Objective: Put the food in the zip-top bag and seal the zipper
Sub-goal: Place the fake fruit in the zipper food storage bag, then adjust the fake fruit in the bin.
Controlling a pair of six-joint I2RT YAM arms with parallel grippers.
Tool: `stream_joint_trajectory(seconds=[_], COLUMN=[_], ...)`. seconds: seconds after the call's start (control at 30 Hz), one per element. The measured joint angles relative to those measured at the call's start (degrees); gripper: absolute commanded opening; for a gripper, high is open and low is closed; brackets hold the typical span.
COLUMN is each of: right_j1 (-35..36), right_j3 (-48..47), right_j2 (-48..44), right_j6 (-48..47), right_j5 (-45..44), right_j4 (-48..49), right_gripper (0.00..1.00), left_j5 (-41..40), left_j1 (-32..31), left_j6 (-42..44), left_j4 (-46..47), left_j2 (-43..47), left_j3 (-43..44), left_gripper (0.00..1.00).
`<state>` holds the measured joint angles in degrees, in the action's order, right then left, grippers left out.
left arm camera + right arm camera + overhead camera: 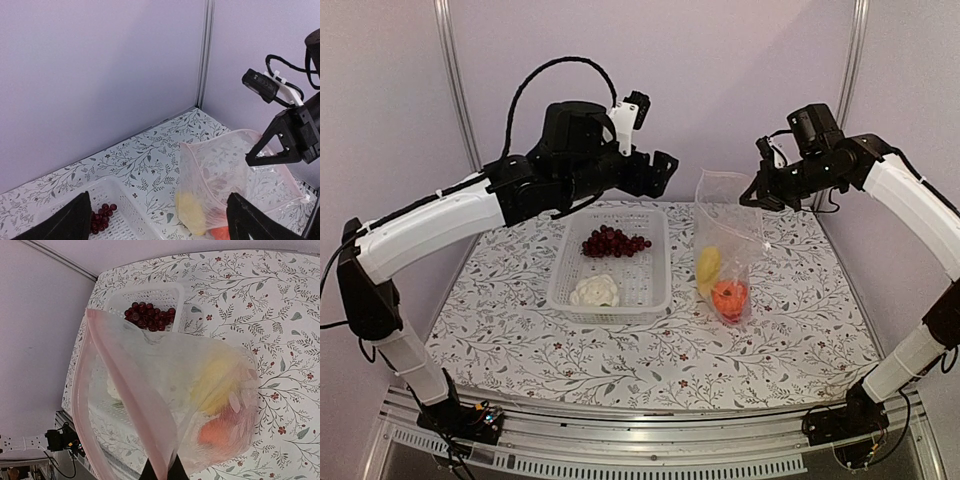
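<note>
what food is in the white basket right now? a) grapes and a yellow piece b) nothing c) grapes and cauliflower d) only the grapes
c, the top view shows the grape bunch and the cauliflower lying in the white basket, while the yellow piece is inside the zip-top bag.

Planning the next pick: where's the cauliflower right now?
In the top view, the cauliflower lies in the basket's near end, left of the bag, grapes behind it.
</note>
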<state>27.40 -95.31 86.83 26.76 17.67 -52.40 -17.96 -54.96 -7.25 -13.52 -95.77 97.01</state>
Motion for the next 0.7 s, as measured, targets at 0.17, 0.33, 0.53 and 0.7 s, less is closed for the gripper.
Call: stream_joint_trajectory(seconds=[0.17,0.33,0.53,0.7], right_j1=[-0.9,-2.7,-4.4,-6.1], right_j3=[0.0,-0.6,-6.9,-8.0], right_j2=[0.0,0.2,2.0,2.1], right_j6=[-0.6,-1.1,-3.1,-4.8], right_j5=[-0.6,-0.7,-3.2,-7.6], right_j4=[-0.1,-0.8,-3.2,-4.2], right_gripper=[0.0,0.0,0.0,0.0], left_j5=[0.6,0.6,-0.3,0.7], left_j1=[2.9,5.7,7.6,10.3], left_j6=[-3.3,-6.1,-9.4,-13.6], left_j4=[-2.9,-6.8,-14.7,-22.2], left_j2=[0.0,0.3,1.7,1.7], left_j3=[0.0,0.0,-1.2,-3.3], left_gripper=[0.92,0.91,0.94,0.89])
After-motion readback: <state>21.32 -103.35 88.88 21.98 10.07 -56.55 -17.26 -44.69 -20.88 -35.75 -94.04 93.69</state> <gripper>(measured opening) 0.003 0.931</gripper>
